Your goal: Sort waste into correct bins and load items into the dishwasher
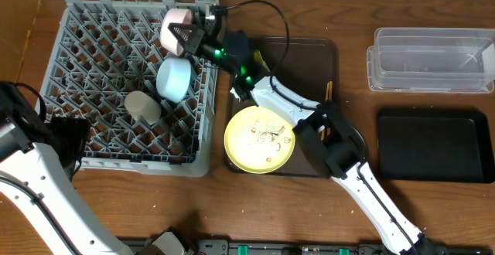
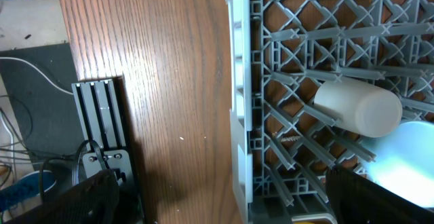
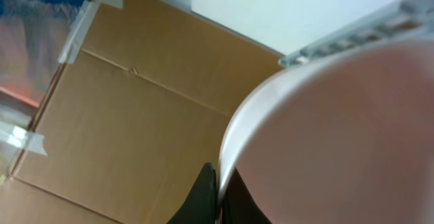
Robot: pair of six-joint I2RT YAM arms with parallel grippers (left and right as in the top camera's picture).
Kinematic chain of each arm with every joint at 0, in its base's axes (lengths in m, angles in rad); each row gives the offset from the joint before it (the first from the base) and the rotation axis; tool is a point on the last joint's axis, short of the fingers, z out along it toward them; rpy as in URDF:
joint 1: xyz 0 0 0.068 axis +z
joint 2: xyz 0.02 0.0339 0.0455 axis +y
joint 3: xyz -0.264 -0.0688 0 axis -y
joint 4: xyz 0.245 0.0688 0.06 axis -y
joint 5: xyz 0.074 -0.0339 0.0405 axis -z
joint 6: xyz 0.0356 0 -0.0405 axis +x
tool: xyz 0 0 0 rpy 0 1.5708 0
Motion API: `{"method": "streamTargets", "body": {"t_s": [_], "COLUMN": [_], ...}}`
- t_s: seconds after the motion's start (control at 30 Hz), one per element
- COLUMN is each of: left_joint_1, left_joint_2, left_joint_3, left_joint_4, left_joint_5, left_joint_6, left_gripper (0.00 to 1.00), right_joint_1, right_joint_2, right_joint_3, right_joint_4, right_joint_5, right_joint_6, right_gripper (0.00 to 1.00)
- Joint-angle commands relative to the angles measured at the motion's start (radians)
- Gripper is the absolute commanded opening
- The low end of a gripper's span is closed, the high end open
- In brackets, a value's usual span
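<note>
A: The right claw [image 1: 187, 32], what is it doing?
B: It is clamping together on the rim of the pinkish-white bowl [image 1: 175, 25]. It is holding the bowl tipped on edge over the far right corner of the large square grey plastic dish rack [image 1: 136, 1]. Whether the bowl is touching the pegs, I cannot tell. In the right wrist view the rim is sitting between the dark fingers [image 3: 205, 195].

A: And the left claw [image 1: 68, 135]?
B: Its jaws are standing wide apart, gripping nothing. It is hovering at the rack's near left wall, with one finger over the wooden surface [image 1: 232, 209] and the other over the pegs.

A: What is lying inside the rack?
B: The light blue bowl [image 1: 174, 78] is resting just nearer than the held bowl. The small cream cup [image 1: 142, 107] is lying on its side just beside the blue bowl, toward the left.

A: And outside the rack?
B: The large yellow plate [image 1: 259, 139] is carrying pale rice-like food scraps [image 1: 268, 136]. It is sitting on the near left corner of the dark brown serving tray [image 1: 309, 54], just beside the rack. The clear plastic rectangular tub [image 1: 430, 59] and the shallow black rectangular tray [image 1: 433, 145] are standing at the right edge, tub behind, tray in front.
</note>
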Motion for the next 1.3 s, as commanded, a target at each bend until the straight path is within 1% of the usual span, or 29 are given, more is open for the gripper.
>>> {"method": "streamTargets", "body": {"t_s": [0.0, 0.13, 0.23, 0.27, 0.3, 0.4, 0.43, 0.47, 0.5, 0.57, 0.63, 0.67, 0.73, 0.8, 0.83, 0.9, 0.93, 1.0, 1.03, 1.1, 1.13, 1.17, 1.2, 1.23, 1.27], "left_joint_1": [0.004, 0.004, 0.004, 0.004, 0.004, 0.004, 0.004, 0.004, 0.004, 0.004, 0.004, 0.004, 0.004, 0.004, 0.004, 0.004, 0.004, 0.004, 0.004, -0.003, -0.016, -0.027, -0.055, -0.09, -0.135], "left_joint_2": [0.002, 0.002, 0.002, 0.002, 0.002, 0.002, 0.002, 0.002, 0.002, 0.002, 0.002, 0.002, 0.002, 0.002, 0.002, 0.002, 0.002, 0.002, 0.002, 0.002, 0.002, 0.002, 0.002, 0.002, 0.002], "left_joint_3": [-0.004, -0.004, -0.004, -0.004, -0.004, -0.004, -0.004, -0.004, -0.004, -0.004, -0.004, -0.004, -0.004, -0.004, -0.004, -0.004, -0.004, -0.004, -0.004, -0.004, -0.004, -0.004, -0.004, -0.004, -0.004], "left_joint_4": [-0.002, -0.001, -0.001, -0.001, 0.0, 0.002, 0.002, 0.002, 0.002, 0.002, 0.002, 0.002, 0.002, 0.002, 0.002, -0.008, -0.021, -0.051, -0.059, -0.053, -0.047, -0.044, -0.044, -0.048, -0.053], "left_joint_5": [0.0, 0.0, 0.0, 0.0, 0.0, 0.0, 0.0, 0.0, 0.0, 0.0, 0.0, 0.0, 0.0, 0.0, 0.0, 0.035, 0.064, 0.132, 0.172, 0.269, 0.36, 0.406, 0.489, 0.541, 0.554], "left_joint_6": [-0.006, -0.007, -0.007, -0.007, -0.007, -0.01, -0.01, -0.01, -0.01, -0.01, -0.01, -0.01, -0.01, -0.01, -0.01, -0.009, -0.009, -0.008, 0.027, 0.136, 0.245, 0.301, 0.399, 0.458, 0.471], "left_gripper": [0.98, 0.98, 0.98, 0.98, 0.98, 0.98, 0.98, 0.98, 0.98, 0.98, 0.98, 0.98, 0.98, 0.98, 0.98, 0.98, 0.98, 0.98, 0.98, 0.98, 0.98, 0.98, 0.98, 0.99, 0.99], "right_joint_1": [-0.007, -0.032, -0.051, -0.058, -0.064, -0.089, -0.102, -0.113, -0.126, -0.138, -0.144, -0.143, -0.143, -0.142, -0.142, -0.143, -0.146, -0.151, -0.151, -0.15, -0.15, -0.15, -0.153, -0.161, -0.171], "right_joint_2": [0.011, 0.011, 0.011, 0.011, 0.011, 0.001, -0.016, -0.037, -0.076, -0.149, -0.255, -0.322, -0.422, -0.523, -0.548, -0.618, -0.647, -0.688, -0.713, -0.738, -0.748, -0.749, -0.749, -0.749, -0.752], "right_joint_3": [0.0, 0.009, 0.02, 0.02, 0.02, 0.02, 0.02, 0.02, 0.02, 0.02, 0.02, 0.02, 0.02, 0.02, 0.02, 0.02, 0.02, 0.02, 0.02, 0.02, 0.02, 0.02, 0.02, 0.02, 0.02], "right_joint_4": [-0.035, 0.025, 0.016, 0.013, 0.013, -0.009, -0.088, -0.17, -0.297, -0.478, -0.698, -0.82, -0.966, -1.094, -1.127, -1.248, -1.313, -1.427, -1.518, -1.649, -1.746, -1.785, -1.825, -1.872, -1.892], "right_joint_5": [0.034, -0.004, -0.03, -0.053, -0.077, -0.143, -0.159, -0.166, -0.163, -0.109, 0.05, 0.175, 0.34, 0.478, 0.509, 0.602, 0.619, 0.619, 0.62, 0.62, 0.623, 0.626, 0.642, 0.647, 0.646], "right_joint_6": [0.039, 0.034, 0.049, 0.051, 0.05, -0.002, -0.025, -0.062, -0.138, -0.262, -0.421, -0.501, -0.582, -0.671, -0.684, -0.696, -0.715, -0.751, -0.779, -0.795, -0.801, -0.816, -0.821, -0.808, -0.789], "right_gripper": [0.01, 0.01, 0.02, 0.14, 0.23, 0.34, 0.37, 0.36, 0.36, 0.37, 0.38, 0.4, 0.41, 0.4, 0.39, 0.4, 0.43, 0.62, 0.99, 0.99, 0.99, 0.99, 0.99, 0.99, 0.99]}}
